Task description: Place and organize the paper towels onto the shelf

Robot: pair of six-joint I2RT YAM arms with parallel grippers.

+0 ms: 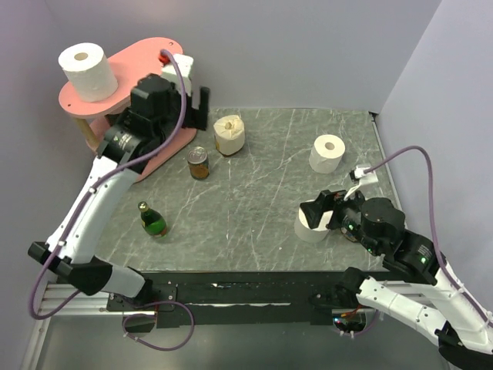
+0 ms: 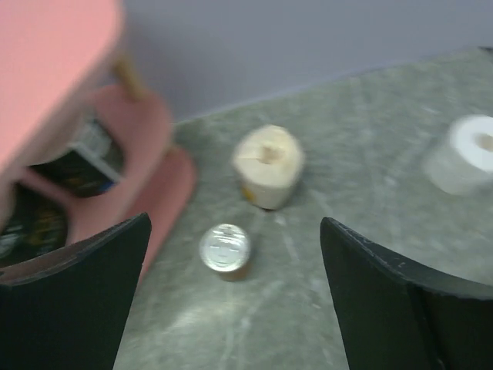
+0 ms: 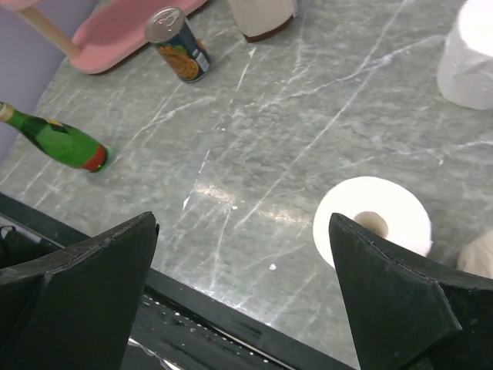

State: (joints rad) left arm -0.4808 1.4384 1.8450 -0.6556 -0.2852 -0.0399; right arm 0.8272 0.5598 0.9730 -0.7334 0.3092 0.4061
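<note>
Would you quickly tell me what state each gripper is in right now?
Left gripper: open, holding nothing.
Right gripper: open, holding nothing.

One white roll (image 1: 87, 69) atop pink shelf (image 1: 132, 57)

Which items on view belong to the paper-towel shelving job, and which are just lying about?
Job:
- shelf
- roll on its top board
- roll at far right
- roll at near right

Lying about:
- can
- green bottle
- pale coconut-like lump
</note>
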